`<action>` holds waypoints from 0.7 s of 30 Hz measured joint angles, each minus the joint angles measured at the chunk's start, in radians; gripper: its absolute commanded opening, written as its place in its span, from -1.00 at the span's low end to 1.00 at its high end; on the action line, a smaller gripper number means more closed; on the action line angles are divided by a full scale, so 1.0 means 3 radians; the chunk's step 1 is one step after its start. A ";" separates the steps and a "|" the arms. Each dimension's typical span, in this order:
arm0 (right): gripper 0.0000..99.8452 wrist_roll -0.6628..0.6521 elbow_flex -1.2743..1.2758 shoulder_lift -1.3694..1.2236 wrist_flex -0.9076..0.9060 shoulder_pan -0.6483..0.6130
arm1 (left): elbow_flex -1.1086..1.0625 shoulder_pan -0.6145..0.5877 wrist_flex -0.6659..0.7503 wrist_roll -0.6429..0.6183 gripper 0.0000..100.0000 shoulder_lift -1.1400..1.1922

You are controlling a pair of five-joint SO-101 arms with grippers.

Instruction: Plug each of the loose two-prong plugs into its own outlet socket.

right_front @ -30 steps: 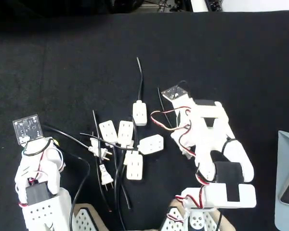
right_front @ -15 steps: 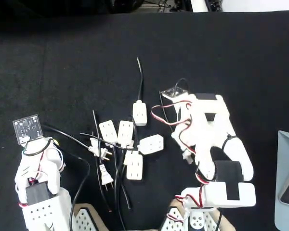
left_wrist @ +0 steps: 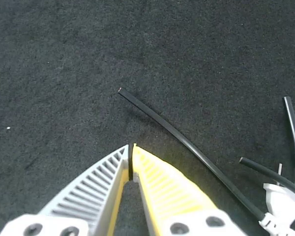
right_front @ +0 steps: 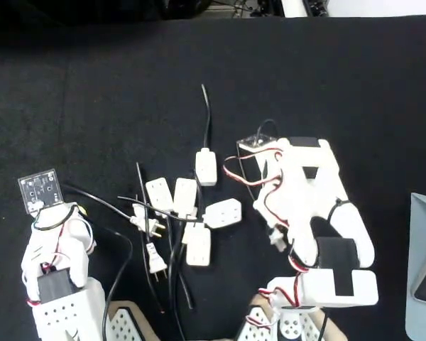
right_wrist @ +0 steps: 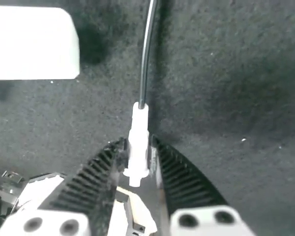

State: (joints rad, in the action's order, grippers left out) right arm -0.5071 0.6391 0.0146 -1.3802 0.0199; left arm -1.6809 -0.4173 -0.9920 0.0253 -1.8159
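Several white outlet sockets (right_front: pixel 197 245) lie in a cluster at the middle of the black table, among black cords. Two loose two-prong plugs (right_front: pixel 146 224) (right_front: pixel 156 264) lie just left of them. In the right wrist view my right gripper (right_wrist: pixel 136 143) is shut on a white two-prong plug (right_wrist: pixel 138 129), whose black cord (right_wrist: pixel 147 49) runs away past a socket (right_wrist: pixel 34 44). From above, that gripper (right_front: pixel 275 234) sits right of the cluster. My left gripper (left_wrist: pixel 132 150) is shut and empty over bare cloth, near a cord (left_wrist: pixel 187 142) and a plug (left_wrist: pixel 280 206).
A grey-blue bin (right_front: pixel 422 270) stands at the right edge. The left arm (right_front: pixel 57 263) sits at the near left, the right arm's base (right_front: pixel 326 284) at the near right. Open black cloth (right_front: pixel 92 92) lies beyond the cluster.
The right arm's wrist has tilted and shifted slightly toward the near edge with the plug in its grip. The left arm has stayed still.
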 measured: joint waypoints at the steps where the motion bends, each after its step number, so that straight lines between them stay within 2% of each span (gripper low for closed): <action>1: -0.88 0.0000 0.0000 -0.0005 -0.0005 0.0000 | 0.0000 0.0000 0.0000 0.0000 -0.94 0.0000; 9: -0.84 0.0000 -0.0046 -0.0363 -0.0005 0.0000 | 0.0000 0.0000 0.0000 0.0000 -0.94 0.0000; 16: -0.97 -0.0046 -0.0066 -0.0404 -0.0031 0.0000 | 0.0000 0.0000 0.0000 0.0000 -0.94 0.0000; 21: -0.98 -0.0143 -0.0066 -0.0409 -0.0077 0.0000 | 0.0000 0.0000 0.0000 0.0000 -0.94 0.0000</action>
State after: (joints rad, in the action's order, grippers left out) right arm -0.5501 0.6191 -0.1082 -1.4032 0.0199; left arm -1.6809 -0.4173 -0.9920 0.0253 -1.8159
